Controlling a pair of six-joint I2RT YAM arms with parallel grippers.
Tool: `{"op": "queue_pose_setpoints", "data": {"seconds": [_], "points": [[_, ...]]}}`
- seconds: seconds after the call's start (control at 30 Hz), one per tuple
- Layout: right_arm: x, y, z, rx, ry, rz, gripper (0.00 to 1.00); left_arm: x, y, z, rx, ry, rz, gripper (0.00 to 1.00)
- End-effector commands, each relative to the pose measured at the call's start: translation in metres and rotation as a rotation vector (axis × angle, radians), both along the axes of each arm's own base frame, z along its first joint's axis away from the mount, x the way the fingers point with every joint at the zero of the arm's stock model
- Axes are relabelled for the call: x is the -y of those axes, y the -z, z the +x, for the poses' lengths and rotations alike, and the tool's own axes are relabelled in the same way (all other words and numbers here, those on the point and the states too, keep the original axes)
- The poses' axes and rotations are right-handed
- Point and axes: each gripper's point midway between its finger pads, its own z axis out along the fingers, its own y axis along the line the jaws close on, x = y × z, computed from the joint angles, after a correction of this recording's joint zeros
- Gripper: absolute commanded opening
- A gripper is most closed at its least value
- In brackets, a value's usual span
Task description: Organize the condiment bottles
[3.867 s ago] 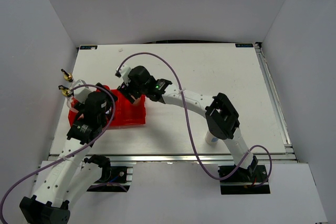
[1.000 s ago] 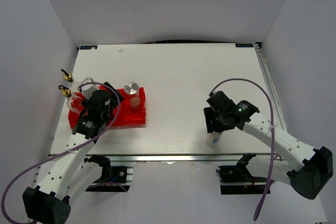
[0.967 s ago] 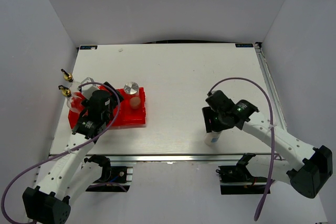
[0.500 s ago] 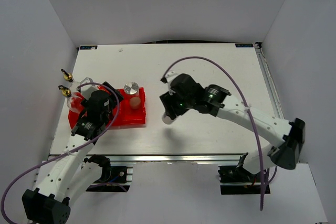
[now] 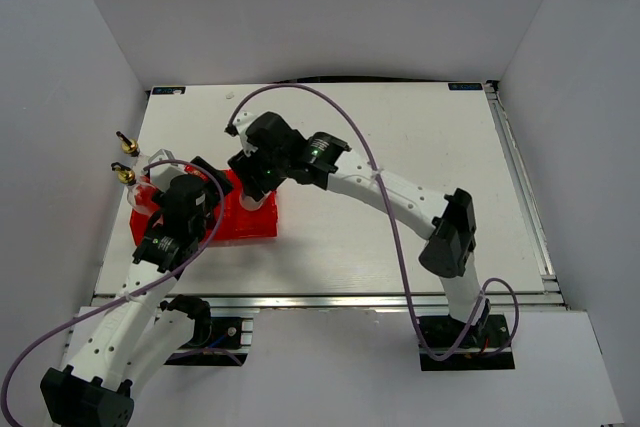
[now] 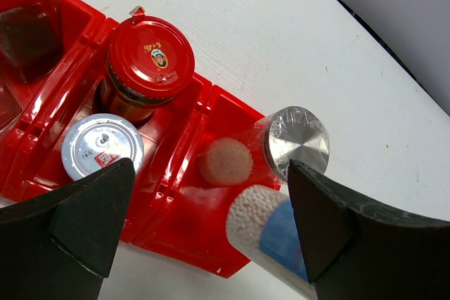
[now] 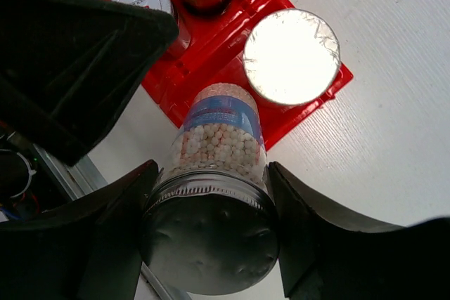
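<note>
One white-bead shaker [image 7: 219, 138] is clamped at its lid end between the right claw's [image 7: 211, 240] half-parted jaws, low in the right wrist view. Its base hangs over the red tray [image 7: 211, 57] beside a second silver-lidded shaker [image 7: 292, 54]. Left claw [image 6: 211, 223] gapes wide, empty, above the tray; the red-capped jar [image 6: 149, 50] sits upper left.

Red tray [image 6: 172, 223]: glossy moulded plastic, smooth. Red-capped jar [image 6: 150, 57]: shiny printed lid, dark glossy glass body. Silver-lidded shaker [image 6: 297, 140]: brushed metal top. Second shaker [image 7: 221, 142]: clear smooth wall over white grainy contents, glossy blue label, duller grey metal lid. Glass bottles [image 6: 28, 19]: clear, smooth. Table [image 6: 295, 26]: matt white, faintly scuffed. Left gripper [image 6: 211, 166]: fingers [image 6: 77, 223] matt black plastic.
</note>
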Motion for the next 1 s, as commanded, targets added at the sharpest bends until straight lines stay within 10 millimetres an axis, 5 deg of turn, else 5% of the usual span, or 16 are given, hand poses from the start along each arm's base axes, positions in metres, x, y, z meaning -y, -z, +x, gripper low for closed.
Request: {"op": "queue_pose_setpoints", "data": {"seconds": [0.0, 0.57, 0.7, 0.9, 0.97], "points": [[-0.022, -0.026, 0.004, 0.039, -0.025, 0.088, 0.0, -0.004, 0.001, -0.003, 0.0, -0.015, 0.002, 0.98], [-0.038, 0.046, 0.027, 0.01, 0.053, -0.017, 0.04, -0.003, 0.003, -0.003, -0.006, -0.012, 0.001, 0.98], [-0.04, 0.055, 0.025, -0.011, 0.048, -0.025, 0.23, -0.003, 0.005, -0.003, -0.009, -0.012, 0.002, 0.98], [-0.039, 0.059, 0.024, -0.016, 0.045, -0.035, 0.66, -0.003, 0.004, -0.003, -0.006, -0.011, 0.001, 0.98], [-0.039, 0.059, 0.024, -0.015, 0.047, -0.037, 0.72, -0.002, 0.004, -0.003, -0.005, -0.01, 0.0, 0.98]]}}
